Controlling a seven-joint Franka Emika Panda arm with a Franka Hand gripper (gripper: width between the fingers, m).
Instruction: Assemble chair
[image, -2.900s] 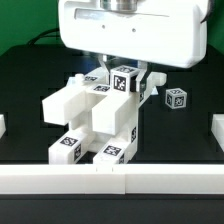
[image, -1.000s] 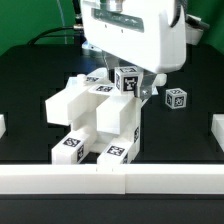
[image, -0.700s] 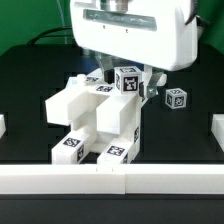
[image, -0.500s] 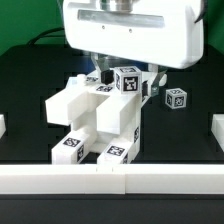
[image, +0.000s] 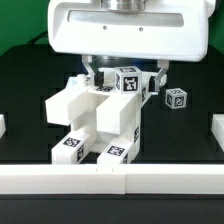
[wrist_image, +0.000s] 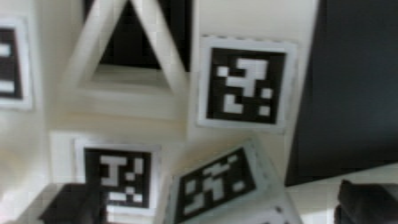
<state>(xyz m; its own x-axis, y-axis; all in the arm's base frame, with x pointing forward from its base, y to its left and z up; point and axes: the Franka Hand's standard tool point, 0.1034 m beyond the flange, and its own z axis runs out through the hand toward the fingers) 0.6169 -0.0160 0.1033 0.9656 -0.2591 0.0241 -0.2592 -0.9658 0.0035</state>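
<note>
The chair (image: 98, 120), a cluster of joined white tagged blocks, stands on the black surface (image: 30, 85) just behind the low white front wall (image: 110, 180). The pincer (image: 122, 72) hangs spread wide directly above the chair (holding nothing). A small separate tagged block (image: 176, 98) lies to the right of the chair, apart.

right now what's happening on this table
A robot arm hangs low over the partly built chair, a cluster of glossy white blocks with square tags on the black table. Its gripper sits around the top tagged block, fingers either side; it is not clamped. One small tagged piece lies apart, toward the exterior view's right.
</note>
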